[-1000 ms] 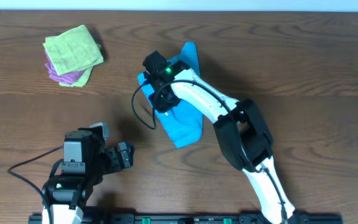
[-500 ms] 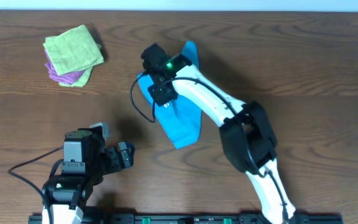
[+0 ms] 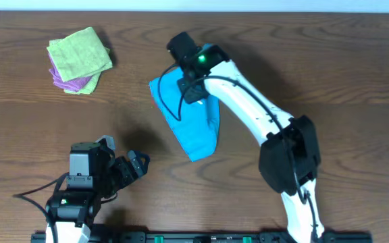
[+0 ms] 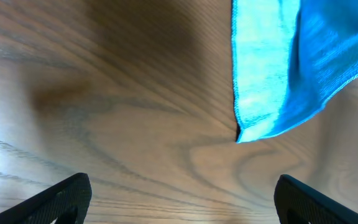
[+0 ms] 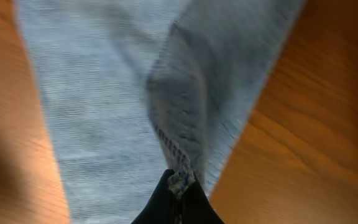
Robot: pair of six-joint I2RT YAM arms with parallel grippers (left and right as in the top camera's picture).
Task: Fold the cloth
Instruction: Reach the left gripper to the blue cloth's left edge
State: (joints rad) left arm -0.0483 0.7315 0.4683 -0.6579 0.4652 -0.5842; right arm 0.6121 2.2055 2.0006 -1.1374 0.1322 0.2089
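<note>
The sky-blue cloth [image 3: 193, 125] lies on the wooden table at centre, a folded wedge narrowing from top to bottom. My right gripper [image 3: 193, 75] is over its upper part, shut on a pinched hem of the cloth [image 5: 180, 180], which hangs in a fold ahead of the fingers. The cloth looks pale grey-blue in the right wrist view. My left gripper [image 3: 137, 165] is open and empty at the lower left, apart from the cloth. The cloth's lower corner [image 4: 272, 93] shows in the left wrist view, beyond my open fingers [image 4: 182, 199].
A light green cloth [image 3: 80, 52] lies on a purple cloth [image 3: 76, 82] at the back left of the table. A black cable [image 3: 174, 111] from the right arm loops over the blue cloth.
My right gripper has moved right and up the table, dragging the held edge of the cloth with it. The cloth's left part now lies uncovered. The left gripper turned slightly.
</note>
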